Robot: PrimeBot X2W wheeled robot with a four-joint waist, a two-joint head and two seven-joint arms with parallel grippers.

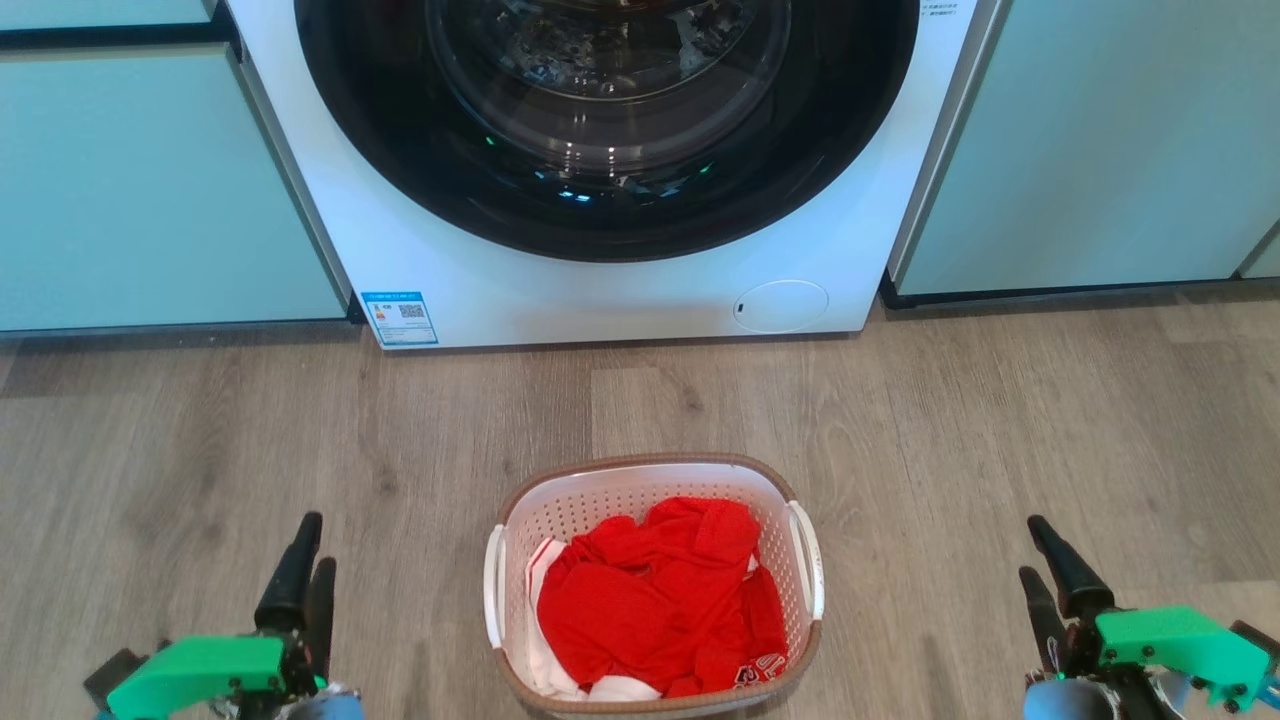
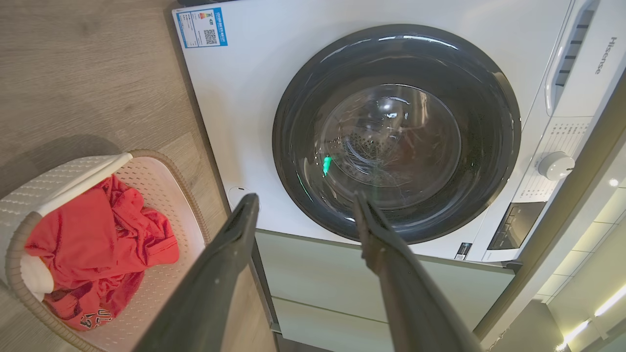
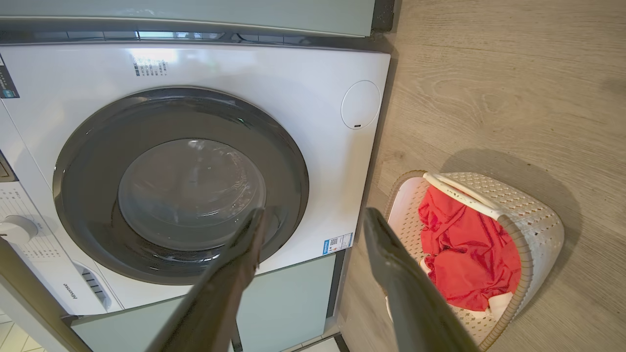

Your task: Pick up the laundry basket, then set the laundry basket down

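Note:
The laundry basket stands upright on the wood floor at the bottom middle of the head view. It is white and perforated, with a brown rim and two white side handles. Red clothing with some white cloth lies inside it. My left gripper hovers well to the basket's left, open and empty. Well to the right, my right gripper is open and empty too. Neither touches the basket. In the left wrist view the basket sits left of the spread left gripper. The right wrist view has the basket right of the right gripper.
A large white washing machine with a shut round dark door stands behind the basket. Pale teal cabinets flank it on the left and on the right. Bare wood floor lies between machine and basket and on both sides.

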